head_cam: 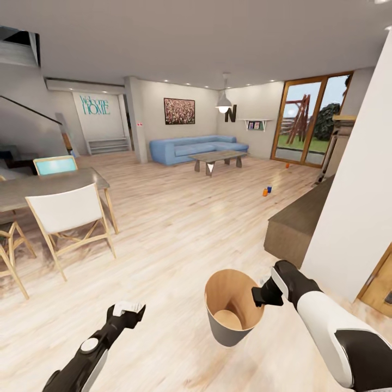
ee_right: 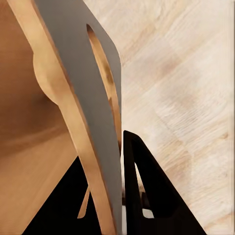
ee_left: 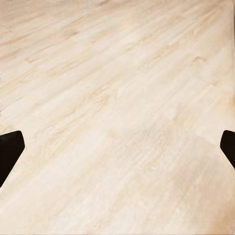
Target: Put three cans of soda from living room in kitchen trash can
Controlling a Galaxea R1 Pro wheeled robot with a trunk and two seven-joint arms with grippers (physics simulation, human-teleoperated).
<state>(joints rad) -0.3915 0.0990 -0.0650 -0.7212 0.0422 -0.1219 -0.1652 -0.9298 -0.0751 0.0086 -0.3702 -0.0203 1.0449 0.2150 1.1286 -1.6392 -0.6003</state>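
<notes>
Pale wood floor [head_cam: 179, 218] runs through the whole living room, and low in the head view the tapered tash can [head_cam: 231, 310] hangs from the right gripper [head_cam: 260, 294], brown inside and grey outside, its rim tilted toward the camera. Close up, the right wrist view gives what the head view cannot — the two black fingers [ee_right: 147, 191] pinched on the bin's thin wall [ee_right: 81, 83], one inside and one outside, beside a slot-shaped handle cut-out. The left gripper [head_cam: 128, 311] hovers over bare boards, holding nothing; in its wrist view both dark fingertips [ee_left: 10, 149] stand wide apart at the frame edges. Far across the room two small cans of soda [head_cam: 267, 190] — orange and blue — stand on the floor, a third [head_cam: 288, 164] nearer the wood-framed glass doors [head_cam: 310, 122]. Behind the low grey table [head_cam: 218, 158] sits a blue corner sofa [head_cam: 190, 147]. Teal lettering [head_cam: 96, 104] on the far wall reads "Welcome HOME"; a dark "N" [head_cam: 231, 113] hangs on the wall beside a pendant lamp.
</notes>
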